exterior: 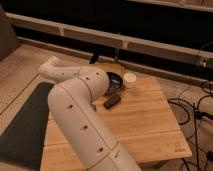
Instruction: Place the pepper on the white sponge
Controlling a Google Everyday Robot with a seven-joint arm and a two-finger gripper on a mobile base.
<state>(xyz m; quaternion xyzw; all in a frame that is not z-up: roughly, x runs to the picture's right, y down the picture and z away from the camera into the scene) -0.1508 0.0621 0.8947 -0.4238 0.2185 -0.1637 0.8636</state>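
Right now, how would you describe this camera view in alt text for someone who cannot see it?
A thick white robot arm bends across a wooden table, hiding its gripper behind its elbow. Beyond it sit a small white cup, a dark bowl and a small dark object.

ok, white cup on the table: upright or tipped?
Upright: the cup stands on the table, its round rim facing up. The tool is hidden behind the arm.
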